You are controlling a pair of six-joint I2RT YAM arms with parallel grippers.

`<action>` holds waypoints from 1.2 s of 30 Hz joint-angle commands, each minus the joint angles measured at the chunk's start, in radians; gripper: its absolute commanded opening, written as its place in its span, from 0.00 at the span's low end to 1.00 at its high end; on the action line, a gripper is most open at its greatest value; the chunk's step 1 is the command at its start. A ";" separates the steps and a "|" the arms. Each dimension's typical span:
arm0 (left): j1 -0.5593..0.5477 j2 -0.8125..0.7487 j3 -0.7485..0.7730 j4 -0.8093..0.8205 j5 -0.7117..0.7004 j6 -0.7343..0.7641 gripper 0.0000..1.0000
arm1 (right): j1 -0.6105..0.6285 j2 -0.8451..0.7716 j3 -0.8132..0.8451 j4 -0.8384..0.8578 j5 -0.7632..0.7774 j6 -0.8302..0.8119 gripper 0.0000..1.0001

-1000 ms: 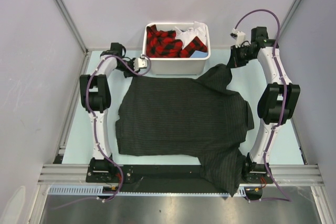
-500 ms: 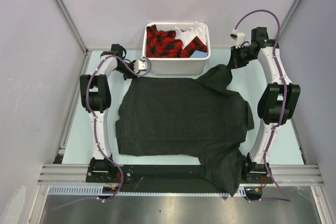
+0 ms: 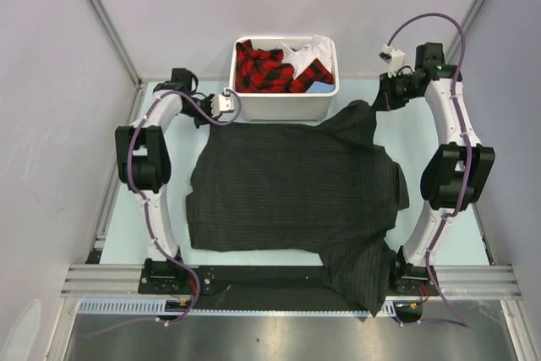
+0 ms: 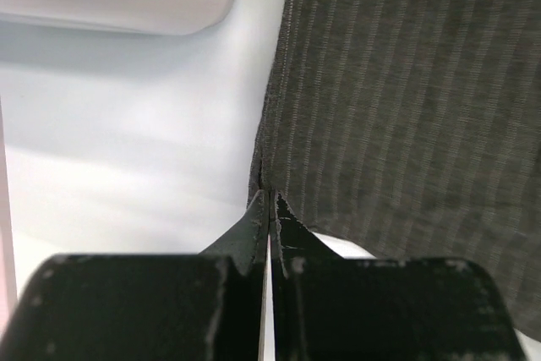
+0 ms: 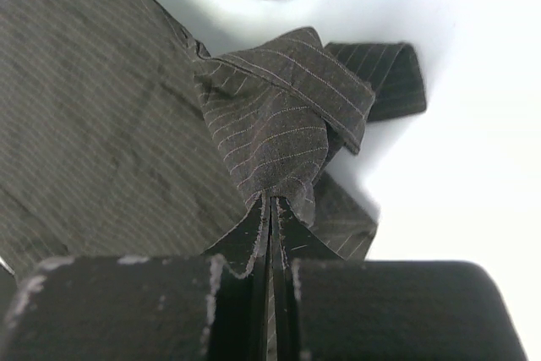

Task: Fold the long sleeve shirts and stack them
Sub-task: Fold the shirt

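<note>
Just in front of the bin's (image 3: 283, 109) left corner, the left fingers (image 4: 260, 213) are pinched shut on the far edge of the shirt (image 3: 287, 183). The shirt lies spread open on the worktop (image 3: 410, 133) in front of the bin, one sleeve (image 3: 359, 281) trailing over the edge farthest from the bin. Just off the bin's right side, the right fingers (image 5: 254, 230) are clamped on a bunched fold of the same shirt. Folding looks barely begun: no fold is made, nothing is stacked, and more clothes (image 3: 262, 69) wait in the bin.

White plastic bin (image 3: 284, 109) at the far edge, pale blue table (image 3: 414, 133), aluminium rail (image 3: 110, 281) in front.
</note>
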 commanded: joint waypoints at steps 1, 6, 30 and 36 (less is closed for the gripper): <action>0.001 -0.160 -0.094 0.014 0.029 -0.010 0.00 | -0.009 -0.109 -0.050 -0.018 -0.036 -0.056 0.00; 0.001 -0.292 -0.252 0.012 0.027 -0.017 0.00 | -0.019 -0.193 -0.148 -0.041 -0.055 -0.105 0.00; -0.076 -0.539 -0.748 0.052 -0.094 -0.043 0.12 | 0.059 -0.400 -0.653 -0.125 0.082 -0.447 0.17; -0.077 -0.703 -0.622 0.006 0.049 -0.145 0.73 | -0.030 -0.368 -0.462 -0.252 0.008 -0.464 0.81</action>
